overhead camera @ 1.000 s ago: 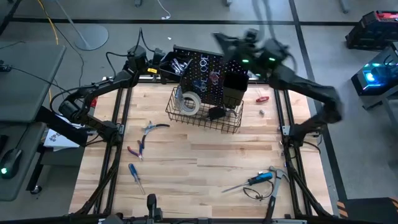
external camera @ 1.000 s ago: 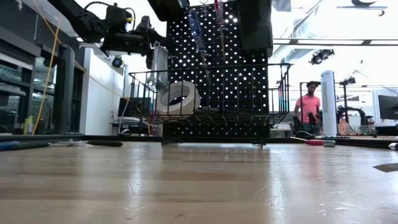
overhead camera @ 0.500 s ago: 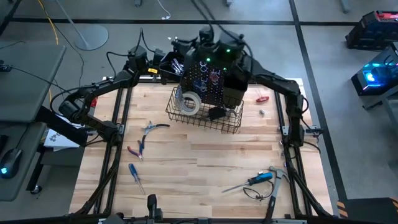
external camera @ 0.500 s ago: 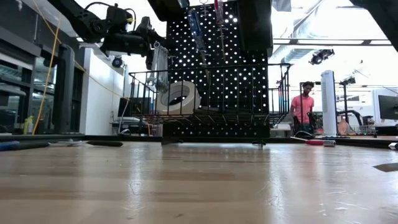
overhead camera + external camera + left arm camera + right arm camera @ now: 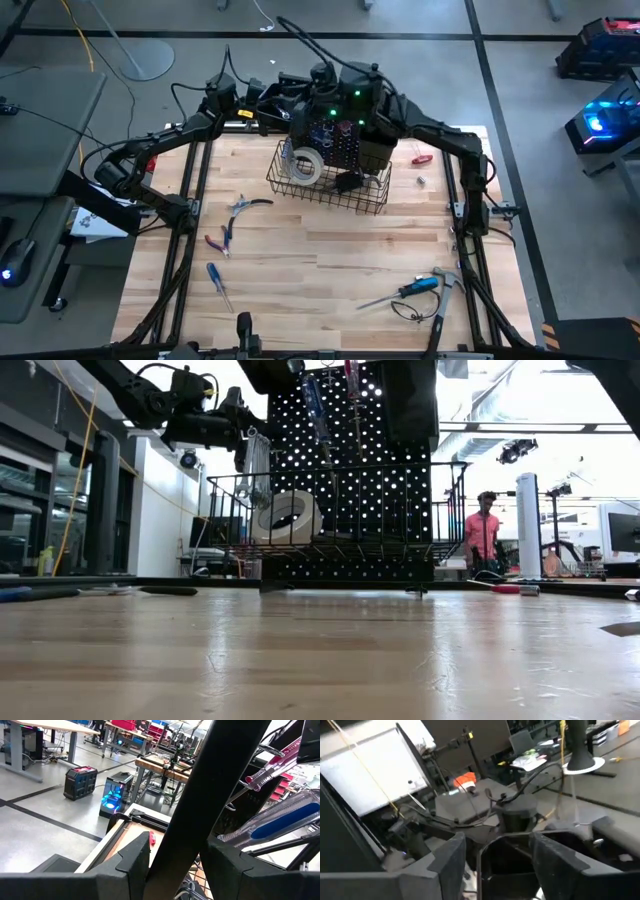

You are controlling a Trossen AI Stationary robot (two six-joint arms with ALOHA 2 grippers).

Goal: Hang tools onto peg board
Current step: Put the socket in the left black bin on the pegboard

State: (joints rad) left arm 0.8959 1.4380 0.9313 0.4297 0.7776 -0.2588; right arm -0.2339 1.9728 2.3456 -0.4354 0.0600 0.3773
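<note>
The black peg board (image 5: 335,135) stands upright at the table's far middle, a wire basket (image 5: 330,185) on its front with the white tape roll (image 5: 285,515) inside. A blue-handled screwdriver (image 5: 280,820) and a red-handled one (image 5: 272,762) hang on it. My left gripper (image 5: 175,865) is shut on the board's left edge. My right gripper (image 5: 497,855) is open and level above a black bin (image 5: 512,857) at the board's top left, nothing between its fingers. Pliers (image 5: 222,240), a blue screwdriver (image 5: 216,282), another screwdriver (image 5: 412,289) and a hammer (image 5: 440,300) lie on the table. My left gripper pinches the peg board's left upright edge (image 5: 187,815) between its two fingers, near the top. The fingers come level from the table's far left. The board stands upright, its foot on the table.
A small red tool (image 5: 422,158) lies right of the board. Silver wrenches (image 5: 285,103) sit in the bin at the board's top left. A cable (image 5: 405,312) lies beside the hammer. A person (image 5: 483,535) stands in the room beyond. Bare wood (image 5: 330,260) spans the table's middle.
My right arm has swung from beyond the board's far right corner toward the table's left, and now reaches over the board's top to the bin at its left end. The peg board and the tools on the table have stayed put.
</note>
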